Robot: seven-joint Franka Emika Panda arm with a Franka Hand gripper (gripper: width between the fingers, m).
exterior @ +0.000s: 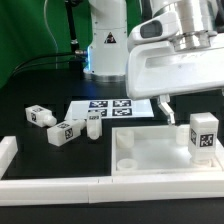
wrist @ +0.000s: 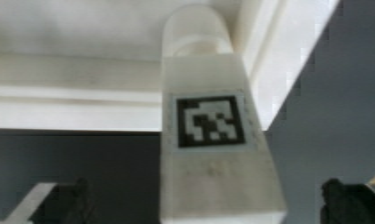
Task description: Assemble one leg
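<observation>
White-shelled Panda arm reaches down at the exterior view's right, its two-finger gripper [wrist: 205, 200] spread wide. The dark fingertips [wrist: 59, 200] stand either side of the small white square-sided tagged leg [exterior: 203, 135], touching neither face. The leg stands upright on the large flat white panel [exterior: 150, 152].
</observation>
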